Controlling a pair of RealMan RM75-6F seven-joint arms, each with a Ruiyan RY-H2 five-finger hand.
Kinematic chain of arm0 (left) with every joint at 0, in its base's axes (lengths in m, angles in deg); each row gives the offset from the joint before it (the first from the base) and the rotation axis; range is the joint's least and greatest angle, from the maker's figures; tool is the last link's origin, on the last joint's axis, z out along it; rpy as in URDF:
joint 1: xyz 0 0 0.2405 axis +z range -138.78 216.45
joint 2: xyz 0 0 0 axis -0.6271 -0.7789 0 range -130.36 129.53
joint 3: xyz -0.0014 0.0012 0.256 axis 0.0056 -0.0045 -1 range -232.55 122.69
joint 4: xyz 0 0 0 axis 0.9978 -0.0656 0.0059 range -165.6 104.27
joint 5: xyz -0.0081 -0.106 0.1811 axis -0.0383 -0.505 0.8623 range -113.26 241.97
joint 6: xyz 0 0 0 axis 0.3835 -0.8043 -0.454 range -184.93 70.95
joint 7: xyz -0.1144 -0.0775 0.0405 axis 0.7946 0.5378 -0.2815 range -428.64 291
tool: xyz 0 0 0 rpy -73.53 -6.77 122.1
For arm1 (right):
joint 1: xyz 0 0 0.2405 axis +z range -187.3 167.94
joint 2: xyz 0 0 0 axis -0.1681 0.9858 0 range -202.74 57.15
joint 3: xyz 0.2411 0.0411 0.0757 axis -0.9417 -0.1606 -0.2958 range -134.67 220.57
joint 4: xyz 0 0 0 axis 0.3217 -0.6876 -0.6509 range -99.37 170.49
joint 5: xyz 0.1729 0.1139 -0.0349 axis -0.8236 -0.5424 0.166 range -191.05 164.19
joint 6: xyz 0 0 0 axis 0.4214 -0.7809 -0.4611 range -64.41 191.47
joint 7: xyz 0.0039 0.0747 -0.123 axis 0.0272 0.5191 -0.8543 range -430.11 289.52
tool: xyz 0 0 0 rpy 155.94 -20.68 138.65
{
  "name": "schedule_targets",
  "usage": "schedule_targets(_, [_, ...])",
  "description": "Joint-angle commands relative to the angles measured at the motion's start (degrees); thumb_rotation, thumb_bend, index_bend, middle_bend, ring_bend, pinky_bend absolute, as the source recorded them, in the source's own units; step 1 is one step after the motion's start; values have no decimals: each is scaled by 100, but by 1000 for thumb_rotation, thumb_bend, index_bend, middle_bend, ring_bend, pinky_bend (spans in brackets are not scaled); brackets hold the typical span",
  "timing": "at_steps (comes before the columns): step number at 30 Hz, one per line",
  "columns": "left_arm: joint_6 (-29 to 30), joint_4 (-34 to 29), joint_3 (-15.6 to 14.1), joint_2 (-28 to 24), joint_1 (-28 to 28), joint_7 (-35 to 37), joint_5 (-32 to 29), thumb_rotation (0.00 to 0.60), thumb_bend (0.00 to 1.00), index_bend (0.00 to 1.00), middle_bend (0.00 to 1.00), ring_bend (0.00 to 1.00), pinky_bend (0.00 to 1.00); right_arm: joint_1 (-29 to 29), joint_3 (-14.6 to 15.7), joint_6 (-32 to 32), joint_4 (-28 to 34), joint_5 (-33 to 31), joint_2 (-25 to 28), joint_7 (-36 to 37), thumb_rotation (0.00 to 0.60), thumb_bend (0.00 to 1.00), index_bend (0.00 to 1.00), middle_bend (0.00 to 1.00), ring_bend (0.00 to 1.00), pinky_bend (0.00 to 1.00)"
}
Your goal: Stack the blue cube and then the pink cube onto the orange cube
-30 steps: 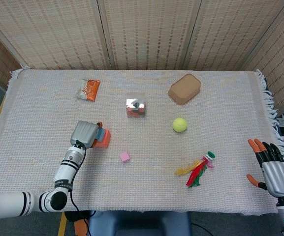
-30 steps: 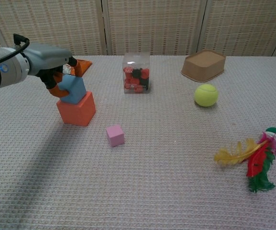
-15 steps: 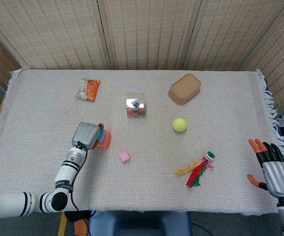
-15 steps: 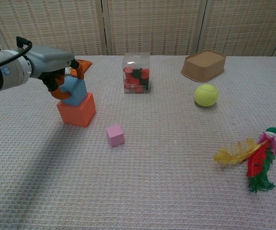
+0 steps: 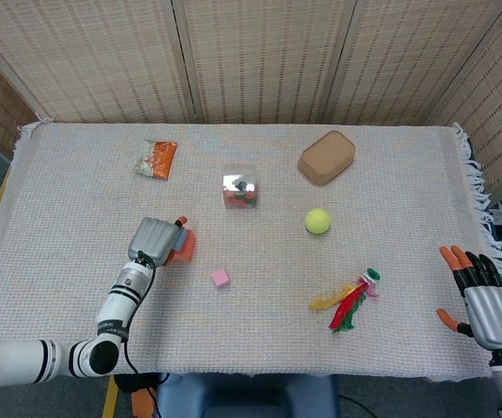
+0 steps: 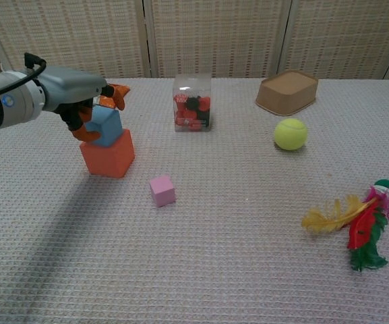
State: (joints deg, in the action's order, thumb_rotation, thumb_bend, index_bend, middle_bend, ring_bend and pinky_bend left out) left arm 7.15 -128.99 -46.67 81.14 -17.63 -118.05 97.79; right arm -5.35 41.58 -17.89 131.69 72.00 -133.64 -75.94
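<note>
Now the blue cube (image 6: 106,125) sits flatter on the orange cube (image 6: 108,154).
My left hand (image 6: 79,91) is opening to let it go; it looks light and hard, so I release gently.

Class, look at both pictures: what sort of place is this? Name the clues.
Probably a robot test or lab bench, not a home: a table under a woven cloth, woven screen panels closing it off behind, and a left robot hand releasing a blue cube on an orange cube.
</note>
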Motion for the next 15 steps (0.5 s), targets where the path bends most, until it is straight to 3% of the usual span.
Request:
schedule_targets(1, [23, -52, -7, -30, 8, 24, 53, 600, 375, 167, 1000, 1000, 1000, -2, -2, -5, 2, -2, 2, 3, 600, 107, 0, 0, 0, 0])
schedule_targets(4, [69, -226, -43, -116, 43, 54, 178, 600, 376, 149, 1000, 1000, 1000, -11, -3, -22, 5, 4, 9, 8, 600, 107, 0, 0, 0, 0])
schedule_targets(10, [149, -1153, -215, -503, 288, 390, 775, 600, 376, 106, 1000, 1000, 1000, -18, 14, -27, 16, 35, 17, 16, 600, 108, 0, 0, 0, 0])
schedule_targets(15, [98, -1753, -640, -769, 593, 696, 1667, 600, 375, 104, 1000, 1000, 1000, -36, 43, -61, 30, 109, 48, 75, 600, 107, 0, 0, 0, 0])
